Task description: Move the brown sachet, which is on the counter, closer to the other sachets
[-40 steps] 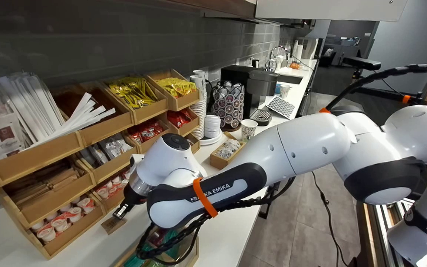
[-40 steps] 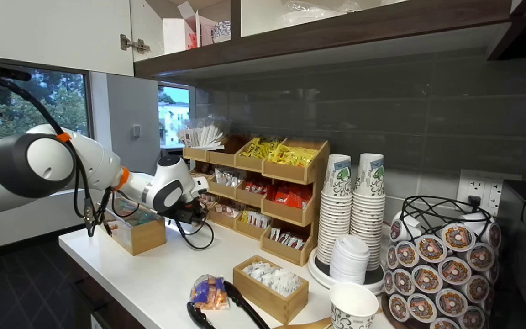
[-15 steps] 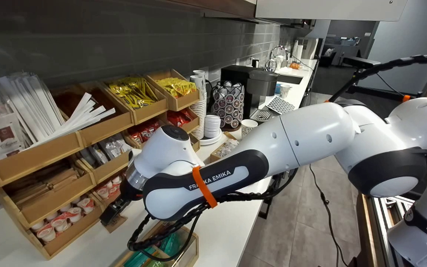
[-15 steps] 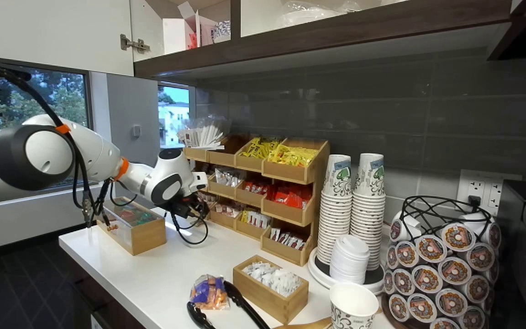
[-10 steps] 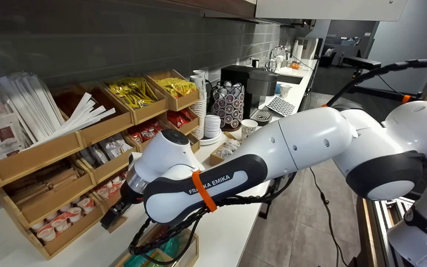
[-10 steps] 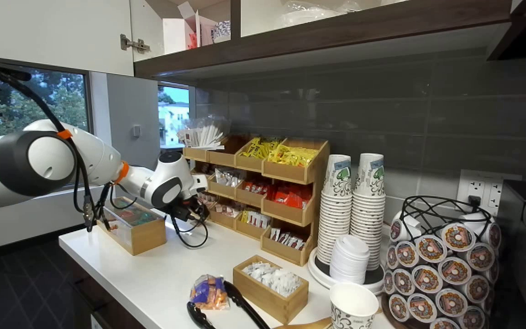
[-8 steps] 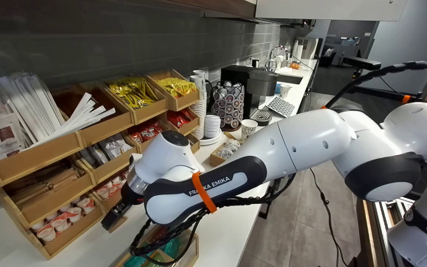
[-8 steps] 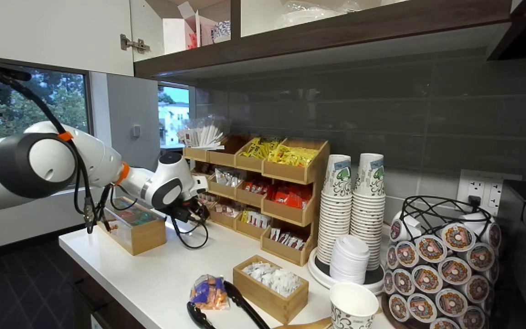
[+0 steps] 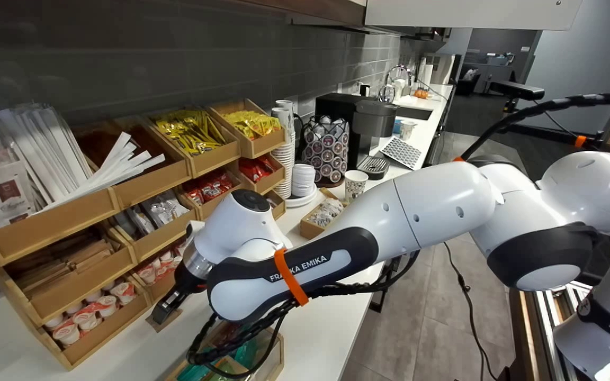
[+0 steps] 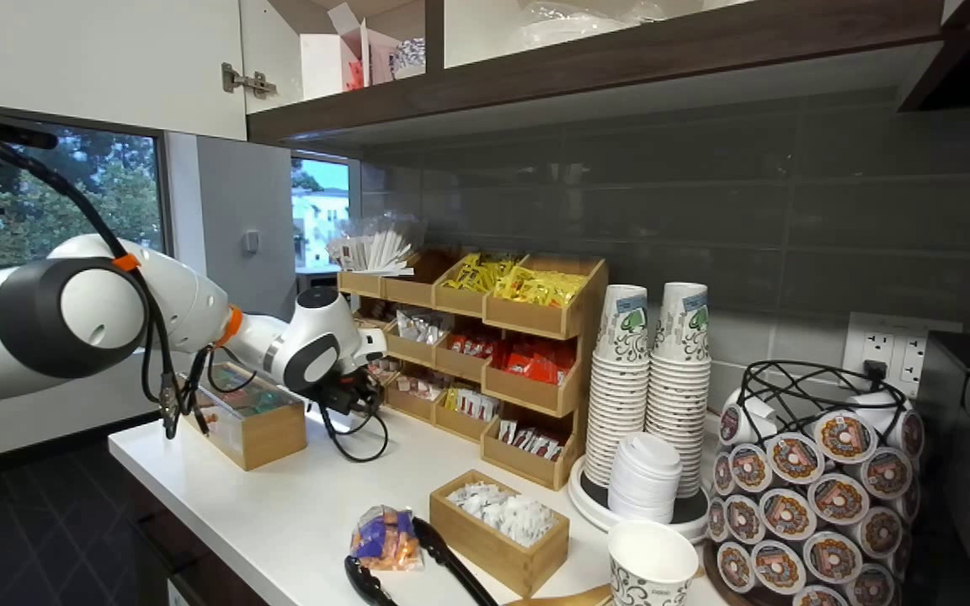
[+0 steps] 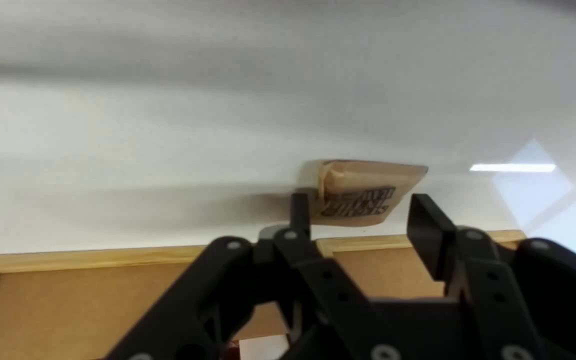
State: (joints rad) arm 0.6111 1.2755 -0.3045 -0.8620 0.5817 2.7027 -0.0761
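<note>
The brown sachet (image 11: pixel 368 180), with dark printing, lies on the white counter in front of the wooden rack. In the wrist view it shows just past my fingertips, in line with the gap between them. My gripper (image 11: pixel 360 202) is partly open, its two black fingers apart and neither visibly pinching the sachet. In an exterior view my gripper (image 9: pixel 163 309) reaches down over the sachet (image 9: pixel 170 321) and covers much of it. The other sachets (image 9: pixel 80 259), brown paper packets, stand in a middle-row compartment of the rack. In an exterior view the black gripper (image 10: pixel 359 394) hides the counter sachet.
The tiered rack (image 9: pixel 98 325) rises close beside the gripper; creamer cups (image 9: pixel 88 317) fill its lowest compartment. A lidded wooden box (image 10: pixel 274 433) sits near the counter end, close under the forearm cables. Farther along stand a box of white packets (image 10: pixel 502 513), tongs (image 10: pixel 455 560) and stacked cups (image 10: pixel 620 396).
Over the last second the hand has shifted a little over the sachet. The fingers look farther apart than before. The sachet stays in place on the counter.
</note>
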